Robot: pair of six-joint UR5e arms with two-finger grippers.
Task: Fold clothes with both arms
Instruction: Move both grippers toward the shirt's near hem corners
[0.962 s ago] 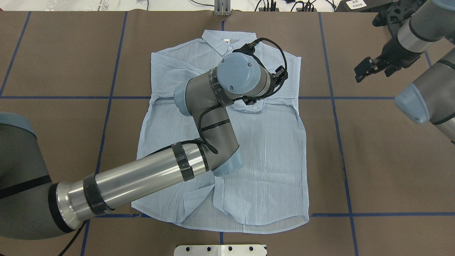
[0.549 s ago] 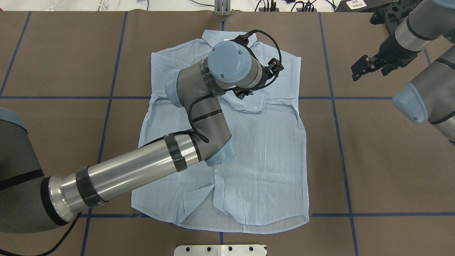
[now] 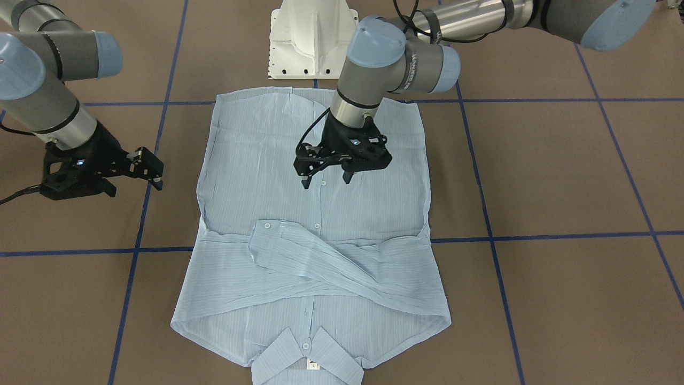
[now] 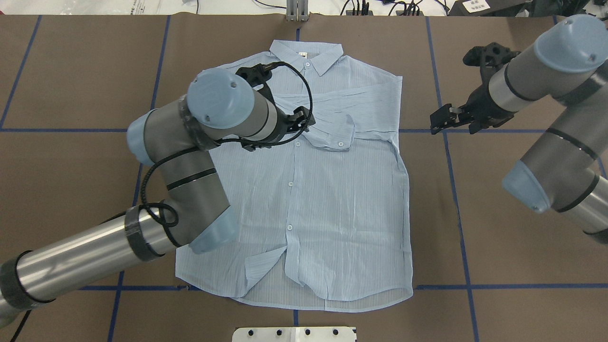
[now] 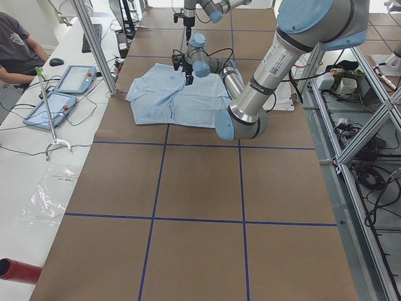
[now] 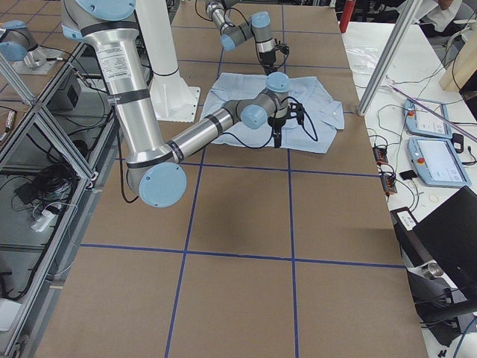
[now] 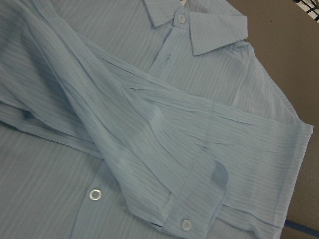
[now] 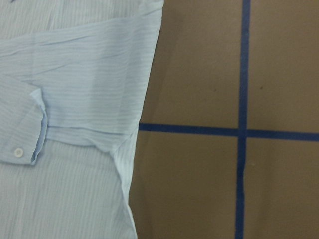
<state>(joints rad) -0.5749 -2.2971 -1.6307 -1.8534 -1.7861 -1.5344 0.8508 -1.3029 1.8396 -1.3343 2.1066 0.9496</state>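
Note:
The light blue shirt [image 4: 332, 199] lies flat and buttoned on the brown table, collar [image 4: 306, 50] at the far side. Both sleeves are folded across the chest, with a cuff [image 4: 339, 137] near the middle. It also shows in the front view [image 3: 320, 256]. My left gripper [image 3: 326, 182] hangs open and empty just above the button line at mid-shirt; in the overhead view [image 4: 280, 135] the wrist partly hides it. My right gripper [image 4: 438, 121] is open and empty over bare table beside the shirt's right shoulder edge; it also shows in the front view [image 3: 151, 168]. The left wrist view shows the crossed sleeves [image 7: 164, 149].
Blue tape lines [image 4: 451, 142] grid the brown table. The white pedestal base [image 4: 294, 334] stands at the near edge by the hem. A metal post [image 4: 297, 9] and cables sit at the far edge. A person and tablets [image 5: 69, 88] are beside the table.
My left arm swung left and back, carrying its gripper from the right chest to the shirt's middle. My right gripper came down and in toward the shirt's right shoulder edge.

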